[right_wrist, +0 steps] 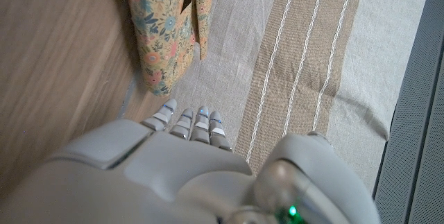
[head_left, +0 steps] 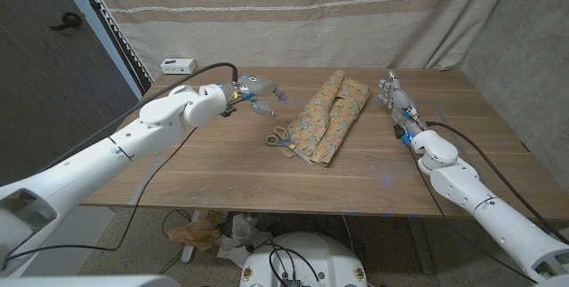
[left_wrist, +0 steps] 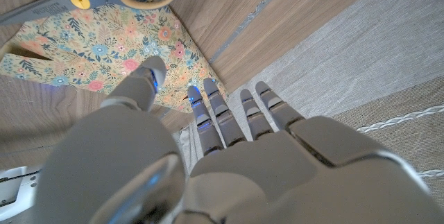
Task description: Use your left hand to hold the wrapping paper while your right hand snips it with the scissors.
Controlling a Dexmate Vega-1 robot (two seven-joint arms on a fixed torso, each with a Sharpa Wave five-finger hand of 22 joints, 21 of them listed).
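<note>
Scissors (head_left: 283,139) lie on table (head_left: 222,176), blades on near-left edge of wrapping paper (head_left: 332,115) at centre. Left hand (head_left: 256,91) hovers beyond scissors, left of paper, fingers spread, empty. Right hand (head_left: 396,99) right of paper, fingers straight, together, holding nothing.

No readable text, labels, brands, numbers or signs appear on anything in these views except lettering on the scissors' blade.
</note>
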